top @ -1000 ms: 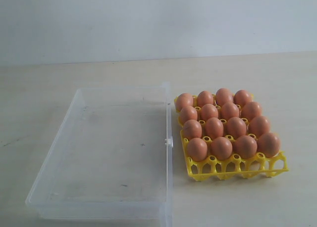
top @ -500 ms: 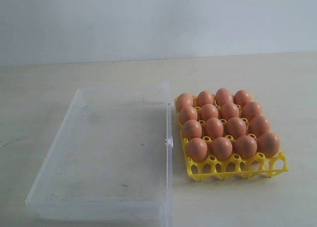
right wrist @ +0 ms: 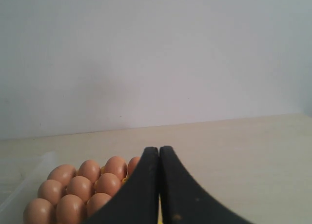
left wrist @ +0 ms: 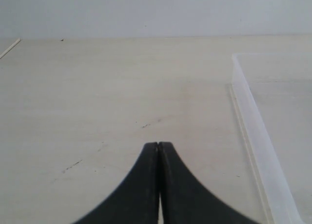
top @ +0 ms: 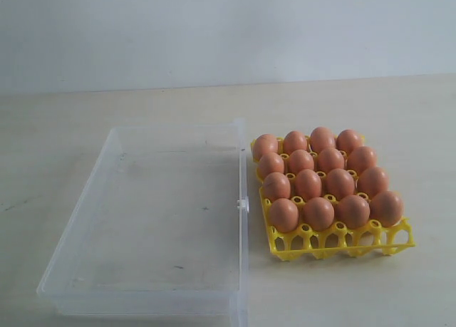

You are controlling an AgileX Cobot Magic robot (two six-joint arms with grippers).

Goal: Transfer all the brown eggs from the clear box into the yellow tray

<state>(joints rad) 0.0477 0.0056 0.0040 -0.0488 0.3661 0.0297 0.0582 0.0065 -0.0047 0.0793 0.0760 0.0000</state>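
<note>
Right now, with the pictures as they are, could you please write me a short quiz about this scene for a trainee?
1. True or false: the clear box holds no brown eggs.
2. The left end effector is: A) open; B) shut on an egg; C) shut and empty.
3. How many eggs sit in the yellow tray?
Key: 1 true; 2 C; 3 sixteen.
</note>
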